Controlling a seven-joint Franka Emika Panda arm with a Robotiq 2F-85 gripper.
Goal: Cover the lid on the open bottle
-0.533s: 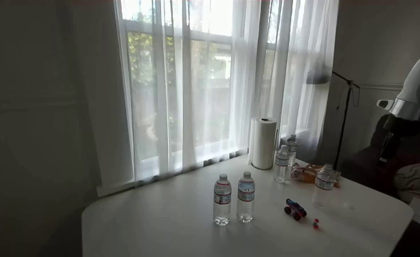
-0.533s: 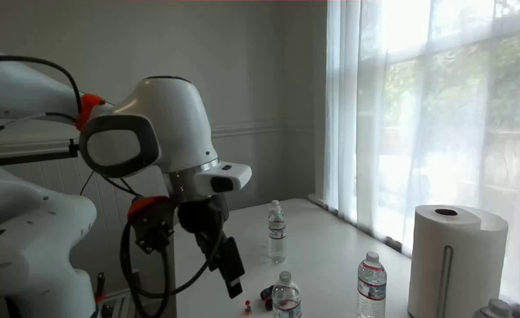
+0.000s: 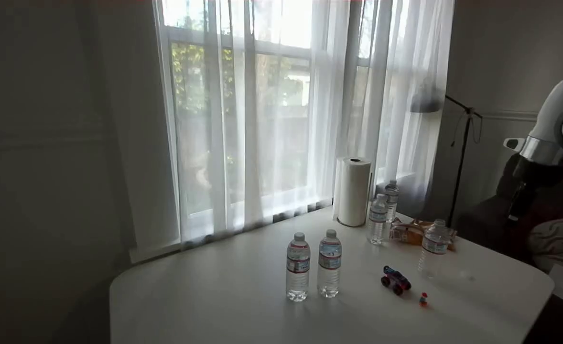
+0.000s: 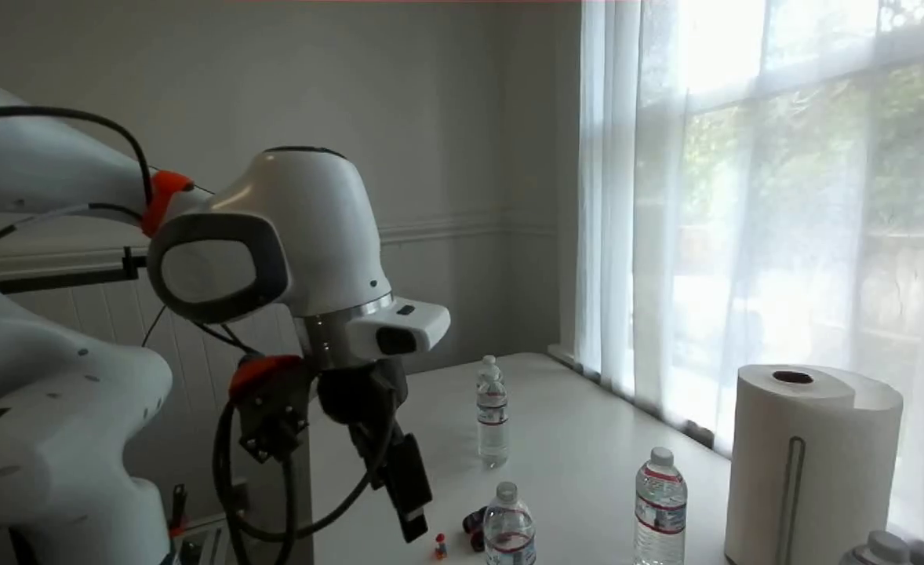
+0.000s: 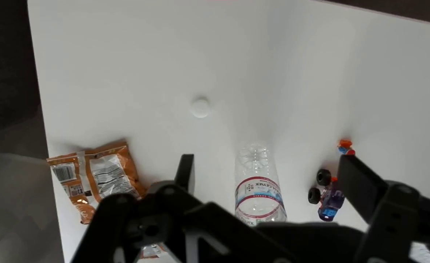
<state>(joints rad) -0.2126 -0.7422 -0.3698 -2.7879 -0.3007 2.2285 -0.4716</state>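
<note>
My gripper (image 5: 268, 175) is spread wide, clear of the Geyser water bottle (image 5: 258, 194), which stands upright between the loose white cap (image 5: 200, 107) and a toy monster truck (image 5: 331, 201).

Bright window (image 3: 284, 105), seemingly hazy gloom.

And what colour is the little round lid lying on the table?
The lid is white; the wrist view shows it best.
</note>
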